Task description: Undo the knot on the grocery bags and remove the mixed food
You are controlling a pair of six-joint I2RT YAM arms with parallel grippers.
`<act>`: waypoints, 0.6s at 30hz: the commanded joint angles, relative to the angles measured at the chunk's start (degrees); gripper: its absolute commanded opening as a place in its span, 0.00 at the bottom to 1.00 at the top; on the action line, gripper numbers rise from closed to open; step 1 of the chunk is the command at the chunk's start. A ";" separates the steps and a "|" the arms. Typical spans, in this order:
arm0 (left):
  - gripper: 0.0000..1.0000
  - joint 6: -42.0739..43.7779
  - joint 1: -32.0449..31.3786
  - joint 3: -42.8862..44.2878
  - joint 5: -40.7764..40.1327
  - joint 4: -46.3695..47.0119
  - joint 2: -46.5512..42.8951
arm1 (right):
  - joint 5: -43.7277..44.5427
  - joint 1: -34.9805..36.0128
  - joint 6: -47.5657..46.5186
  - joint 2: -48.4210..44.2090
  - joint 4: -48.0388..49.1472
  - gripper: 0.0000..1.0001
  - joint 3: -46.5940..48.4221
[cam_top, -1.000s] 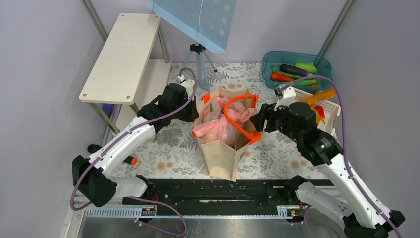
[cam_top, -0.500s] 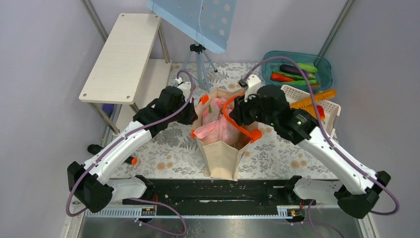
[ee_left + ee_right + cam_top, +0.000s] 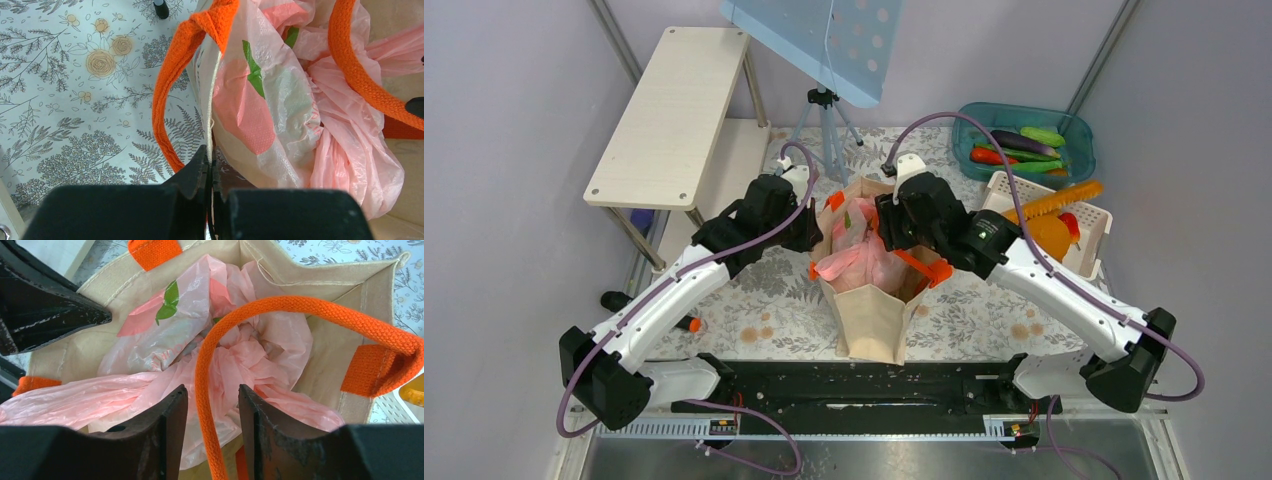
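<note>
The pink grocery bag (image 3: 864,262) sits bunched inside the beige tote (image 3: 871,318), still knotted, its contents hidden apart from a printed leaf. Over the last second the right gripper (image 3: 212,405) has swung from beside the tote to right above its mouth, jaws part-open and straddling the orange handle (image 3: 300,307), gripping nothing yet. That looks like lining up on the knot. The left gripper (image 3: 209,167) pinches the tote's rim shut-jawed, steadying it. Behind the tote, a teal bin (image 3: 1022,128) holds toy vegetables; a white basket (image 3: 1092,250) carries orange ones.
</note>
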 commanded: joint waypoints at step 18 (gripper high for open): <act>0.00 -0.37 0.18 0.53 0.11 3.24 -0.54 | 15.56 3.76 1.38 9.28 5.11 0.48 3.34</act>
